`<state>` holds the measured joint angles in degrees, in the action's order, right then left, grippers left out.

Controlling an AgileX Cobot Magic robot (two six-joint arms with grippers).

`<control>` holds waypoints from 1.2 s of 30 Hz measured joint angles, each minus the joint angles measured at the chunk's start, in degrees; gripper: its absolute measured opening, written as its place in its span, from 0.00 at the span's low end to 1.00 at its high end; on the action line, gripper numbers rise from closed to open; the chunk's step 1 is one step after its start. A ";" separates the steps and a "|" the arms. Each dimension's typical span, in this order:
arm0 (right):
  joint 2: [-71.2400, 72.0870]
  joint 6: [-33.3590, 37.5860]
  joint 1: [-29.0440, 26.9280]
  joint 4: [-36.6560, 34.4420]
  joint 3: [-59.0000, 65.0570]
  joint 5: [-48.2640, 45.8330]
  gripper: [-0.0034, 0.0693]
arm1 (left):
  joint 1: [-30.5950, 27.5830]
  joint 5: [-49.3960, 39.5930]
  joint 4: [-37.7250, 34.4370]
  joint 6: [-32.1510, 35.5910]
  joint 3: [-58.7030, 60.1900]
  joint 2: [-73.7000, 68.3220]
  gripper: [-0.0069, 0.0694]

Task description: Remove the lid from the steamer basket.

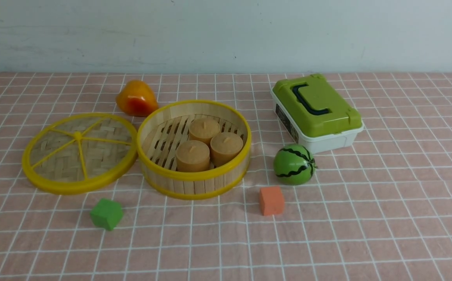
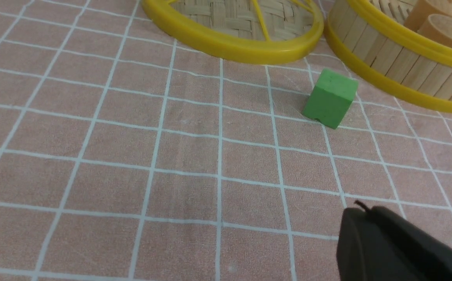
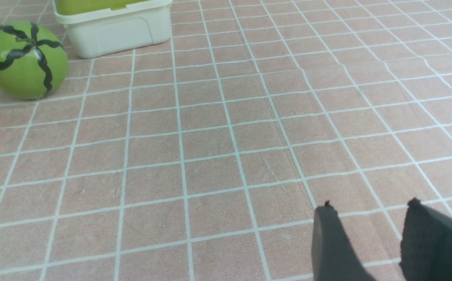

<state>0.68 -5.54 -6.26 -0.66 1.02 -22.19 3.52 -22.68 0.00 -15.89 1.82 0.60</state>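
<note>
The lid (image 1: 79, 152), a woven bamboo disc with a yellow rim and spokes, lies flat on the cloth just left of the steamer basket (image 1: 194, 150). The basket stands open, and three tan cylinders (image 1: 208, 144) sit inside it. The lid's rim (image 2: 233, 45) and the basket's slatted wall (image 2: 401, 66) show in the left wrist view. My left gripper (image 2: 360, 212) is shut and empty over the cloth, nearer me than the lid. My right gripper (image 3: 370, 208) is open and empty over bare cloth. Neither gripper shows in the front view.
A green cube (image 1: 106, 213) and an orange cube (image 1: 271, 200) lie in front of the basket. A toy watermelon (image 1: 294, 164) and a white box with a green lid (image 1: 316, 111) stand to the right. An orange-yellow fruit (image 1: 136, 98) sits behind the basket.
</note>
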 joint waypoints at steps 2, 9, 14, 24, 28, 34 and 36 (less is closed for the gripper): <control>0.00 0.00 0.00 0.00 0.00 0.00 0.38 | 0.00 0.00 0.00 0.00 0.00 0.00 0.07; 0.00 0.00 0.00 0.00 0.00 0.00 0.38 | 0.00 0.00 0.00 0.05 0.00 0.00 0.07; 0.00 0.00 0.00 0.00 0.00 0.00 0.38 | 0.00 0.00 0.00 0.05 0.00 0.00 0.07; 0.00 0.00 0.00 0.00 0.00 0.00 0.38 | 0.00 0.00 0.00 0.05 0.00 0.00 0.08; 0.00 0.00 0.00 0.00 0.00 0.00 0.38 | 0.00 0.00 0.00 0.05 0.00 0.00 0.09; 0.00 0.00 0.00 0.00 0.00 0.00 0.38 | 0.00 0.00 0.00 0.05 0.00 0.00 0.09; 0.00 0.00 0.00 0.00 0.00 0.00 0.38 | 0.00 0.00 0.00 0.05 0.00 0.00 0.09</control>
<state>0.68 -5.54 -6.26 -0.66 1.02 -22.19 3.52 -22.68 0.00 -15.84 1.82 0.60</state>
